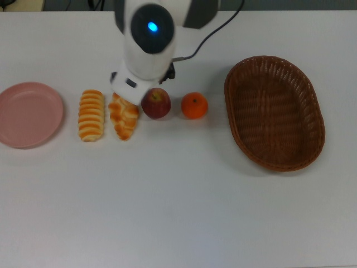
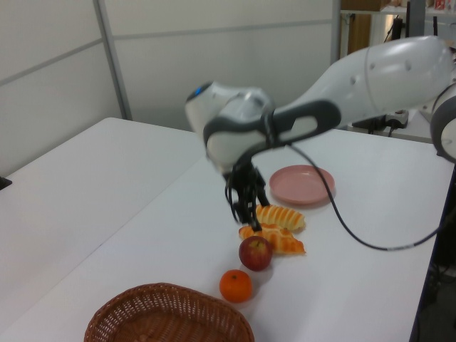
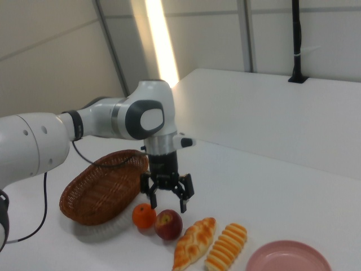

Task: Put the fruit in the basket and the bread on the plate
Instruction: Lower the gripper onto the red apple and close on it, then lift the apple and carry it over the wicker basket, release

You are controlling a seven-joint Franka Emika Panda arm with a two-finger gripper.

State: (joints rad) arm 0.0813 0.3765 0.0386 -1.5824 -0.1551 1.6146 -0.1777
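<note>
- The white table [image 1: 178,201] carries a row of items.
- The wicker basket [image 1: 274,111] sits empty at the top view's right.
- The pink plate [image 1: 28,114] lies bare at the top view's left.
- The gripper [image 3: 167,197] hovers released above the apple [image 1: 156,103], fingers spread.
- Between plate and apple lie the ridged pastry [image 1: 91,115] and braided pastry [image 1: 124,116].
- The mandarin [image 1: 194,105] rests just beside the apple.

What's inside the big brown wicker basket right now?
Nothing shows inside the large oval brown woven wicker basket: the top view sees only its bare weave. The dark red apple and bright orange mandarin sit outside it on the white table.
</note>
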